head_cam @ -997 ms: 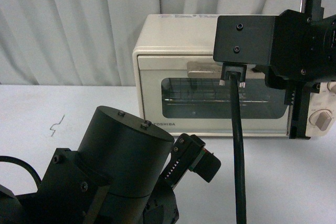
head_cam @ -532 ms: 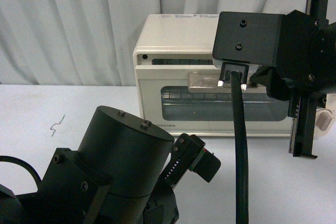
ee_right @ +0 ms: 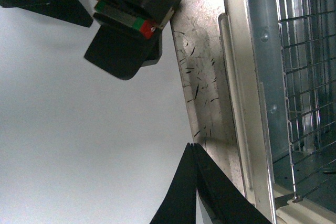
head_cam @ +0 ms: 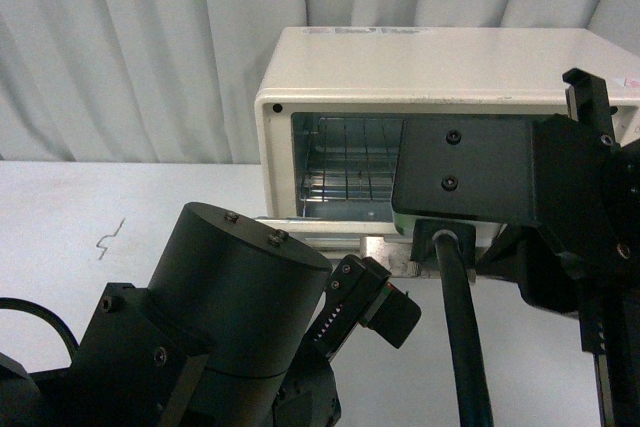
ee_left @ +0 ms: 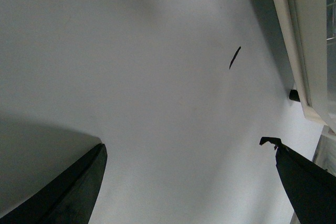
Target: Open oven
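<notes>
**Toaster oven stands open on white surface, right gripper at its handle**

Nearest the front camera, the bulky black left arm fills the lower left of the scene. The left gripper hangs just above the white surface. Its wrist camera shows the two dark fingers spread wide with only bare tabletop between them. A small dark squiggle marks the surface to the left of that arm.

To the right, a thick black cable rises to a flat black bracket on the right arm, which hides part of the oven's opening from the front. The right gripper appears in its own wrist camera with both jaws pressed together into a narrow wedge. Its tip sits at the edge of the scratched beige handle; whether anything is pinched between them cannot be told.

Behind it, the door lies swung down, close to level, just above the surface. The cream-white oven sits right of centre at the far side of the surface. Its cavity is exposed, with the wire rack visible inside. A pale pleated curtain closes off the background.
</notes>
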### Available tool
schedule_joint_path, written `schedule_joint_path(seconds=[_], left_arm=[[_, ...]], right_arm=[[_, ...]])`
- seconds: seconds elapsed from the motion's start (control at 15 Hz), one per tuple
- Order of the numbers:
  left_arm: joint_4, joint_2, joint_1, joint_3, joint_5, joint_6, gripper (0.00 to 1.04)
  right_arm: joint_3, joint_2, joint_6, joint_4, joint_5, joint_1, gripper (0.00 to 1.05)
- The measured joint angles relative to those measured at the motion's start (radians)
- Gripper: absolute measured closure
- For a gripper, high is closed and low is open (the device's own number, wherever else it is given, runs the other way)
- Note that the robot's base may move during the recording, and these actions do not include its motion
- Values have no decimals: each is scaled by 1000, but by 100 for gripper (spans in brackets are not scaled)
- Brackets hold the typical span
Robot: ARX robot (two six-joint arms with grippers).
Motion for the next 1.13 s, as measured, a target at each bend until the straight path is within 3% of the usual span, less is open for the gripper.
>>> schedule_joint_path(seconds=[0.27,0.4,0.47,0.6,0.66,0.8,0.86,1.13], left_arm=[[0,0,0,0,-1,0,7],[0,0,0,0,-2,0,7],[0,0,0,0,-3,0,7],[1,0,-2,0,-2,0,7],[0,0,-1,0,1,0,7],[0,0,2,0,-8,-1,7],[0,0,2,0,-8,0,7],[0,0,2,0,-7,0,7]], right_arm=[[26,-55,39,-54,-42,11,103],[68,-97,52,-64,-58,18,73],[-22,-114,150,233,78,39,76],[-269,-187,461,693,354,24,94],[-363,-220,584,833,418,-6,101],[-523,-333,870,1118,428,-98,103],[-582,-417,956,1144,367,-125,103],[-725,-586,1007,1083,274,-230,103]])
